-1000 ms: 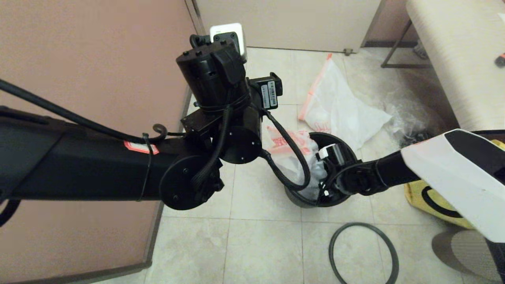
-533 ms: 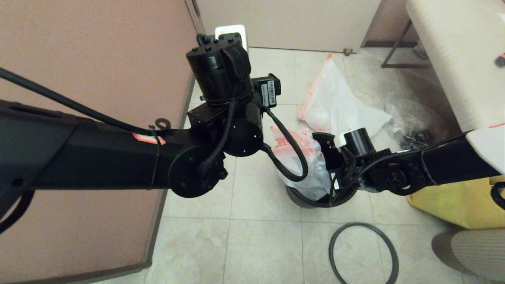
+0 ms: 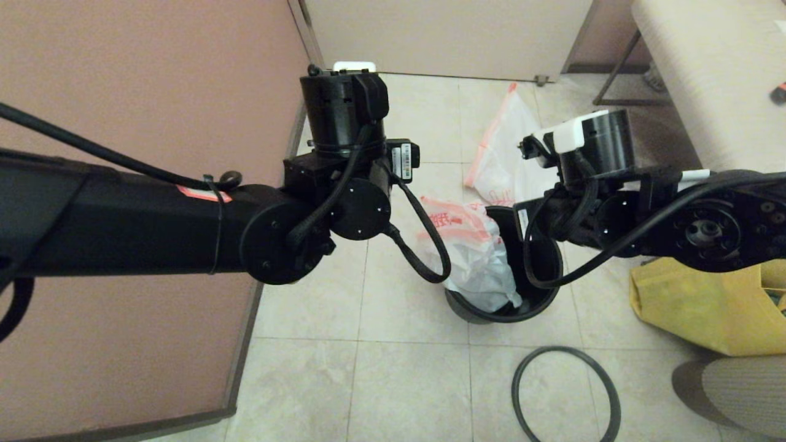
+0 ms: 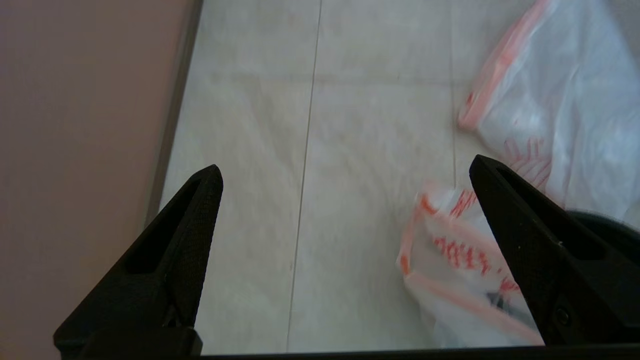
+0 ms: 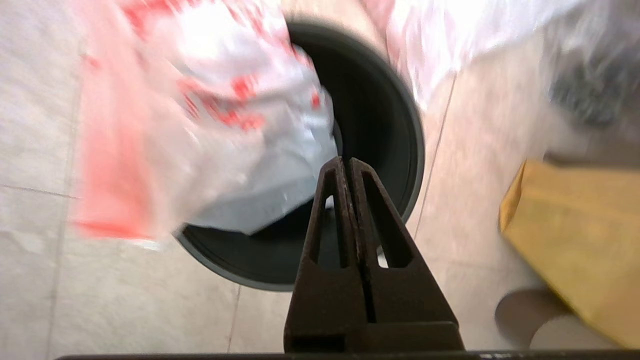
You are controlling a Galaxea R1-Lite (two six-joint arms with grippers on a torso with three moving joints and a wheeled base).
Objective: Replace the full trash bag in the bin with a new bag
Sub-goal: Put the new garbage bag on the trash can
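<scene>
The black bin (image 3: 491,315) stands on the tiled floor, its opening also seen from above (image 5: 380,125). A white translucent bag with an orange-red hem (image 3: 473,258) hangs half inside it, draped over the rim on my left side (image 5: 225,140). An alike second bag (image 3: 509,153) lies on the floor behind the bin; I cannot tell which is the full one. My right gripper (image 5: 345,160) is shut and empty, hovering over the bin's opening. My left gripper (image 4: 345,167) is open over bare floor beside the bin, with the draped bag (image 4: 460,280) near one finger.
The thin dark grey ring (image 3: 565,348) lies on the floor in front of the bin. A yellow cloth tote (image 3: 688,307) sits to the right. A clear wrinkly bag with dark contents (image 5: 590,85) lies behind it. A pink partition (image 3: 153,92) closes the left side.
My right arm has lifted out of the bin and now sits higher above it, empty. The left arm shifted slightly. The draped bag stays on the rim.
</scene>
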